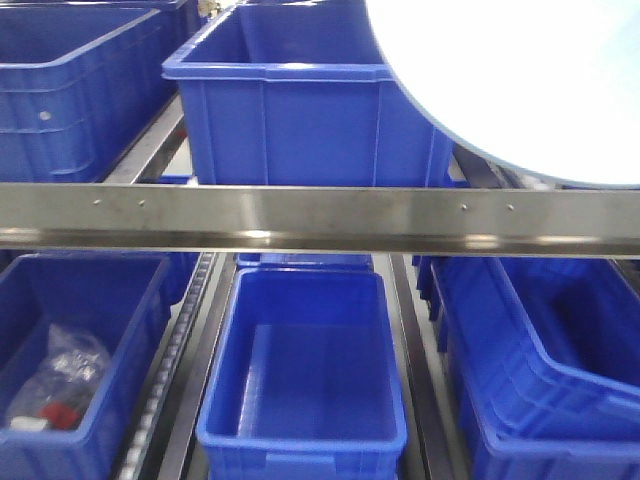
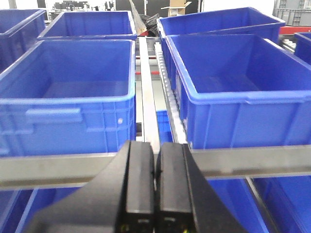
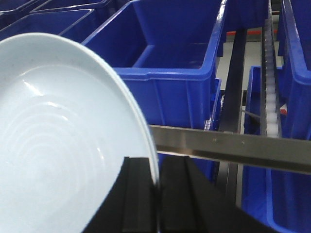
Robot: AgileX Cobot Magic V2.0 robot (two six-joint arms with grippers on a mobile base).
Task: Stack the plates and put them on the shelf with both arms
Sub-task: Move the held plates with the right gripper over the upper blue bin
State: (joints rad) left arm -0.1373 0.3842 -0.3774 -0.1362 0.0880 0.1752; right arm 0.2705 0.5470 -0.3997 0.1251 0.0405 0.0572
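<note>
Right gripper [image 3: 157, 167] pinches the rim of the pale blue round glazed plate [image 3: 63, 145], black fingers clamped on its edge, plate above the right end of the brushed steel shelf rail [image 1: 300, 215]; left gripper [image 2: 155, 148] fingers pressed together, nothing between them, on that rail's near side

I work in what looks like a warehouse or stockroom. In front of me stands a metal shelf [image 1: 320, 215] in tiers, loaded with rows of identical blue plastic bins [image 1: 300, 120] that sit between roller tracks [image 2: 170, 92]. One bin holds a bag of small parts [image 1: 60, 385]. Far behind I see a cardboard box [image 2: 177, 8] and grey crates [image 2: 291, 12].
</note>
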